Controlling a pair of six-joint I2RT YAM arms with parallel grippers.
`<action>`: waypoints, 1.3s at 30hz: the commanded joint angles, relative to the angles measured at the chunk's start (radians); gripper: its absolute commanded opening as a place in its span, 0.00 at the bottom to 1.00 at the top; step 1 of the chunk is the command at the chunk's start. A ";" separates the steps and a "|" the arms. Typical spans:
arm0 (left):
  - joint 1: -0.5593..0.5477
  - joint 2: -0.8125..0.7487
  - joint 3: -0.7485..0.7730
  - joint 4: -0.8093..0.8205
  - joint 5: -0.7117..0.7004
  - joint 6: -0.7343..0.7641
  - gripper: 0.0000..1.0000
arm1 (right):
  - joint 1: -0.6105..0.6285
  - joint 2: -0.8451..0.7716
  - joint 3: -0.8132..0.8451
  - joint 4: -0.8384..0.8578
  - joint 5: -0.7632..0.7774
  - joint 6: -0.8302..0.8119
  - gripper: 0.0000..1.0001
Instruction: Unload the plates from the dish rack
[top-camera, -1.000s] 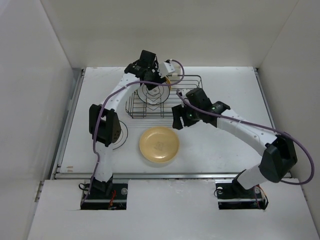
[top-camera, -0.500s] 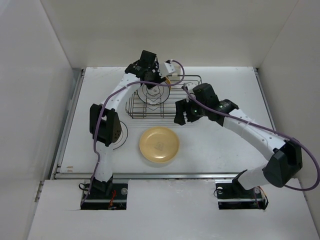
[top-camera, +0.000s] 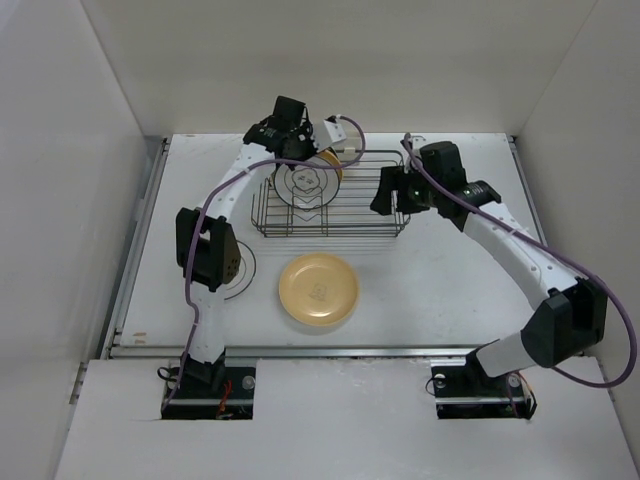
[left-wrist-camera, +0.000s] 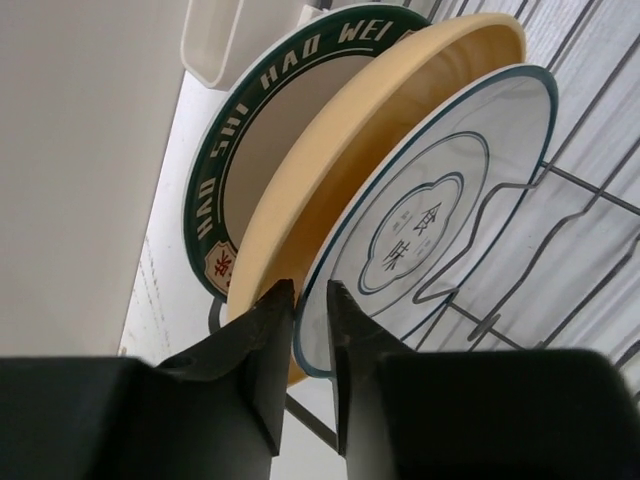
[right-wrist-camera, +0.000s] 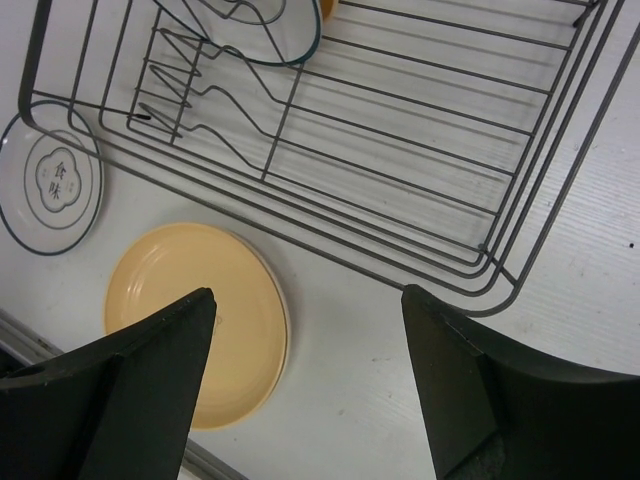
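- The left tool (left-wrist-camera: 310, 300) gripped the rim of 1 white plate (left-wrist-camera: 440, 200) standing in the rack (top-camera: 365, 195).
- The right tool (right-wrist-camera: 308, 300) hung open above the rack's right end.

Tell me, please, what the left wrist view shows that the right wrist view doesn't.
Only left wrist: the green-lettered plate and the left claw, shut on the racked line-drawing plate. Only right wrist: a yellow plate and a second line-drawing plate flat on the table, plus the open right claw. Both: the dish rack and the racked line-drawing plate.
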 joint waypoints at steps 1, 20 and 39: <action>-0.006 -0.024 0.044 -0.047 0.074 -0.007 0.18 | -0.028 0.014 0.044 0.043 -0.028 -0.016 0.81; 0.032 0.108 0.103 -0.099 0.108 -0.038 0.00 | -0.065 -0.006 -0.028 0.052 -0.125 -0.063 0.81; 0.051 -0.132 0.156 -0.134 0.117 -0.145 0.00 | -0.065 0.047 0.048 0.041 -0.176 -0.063 0.81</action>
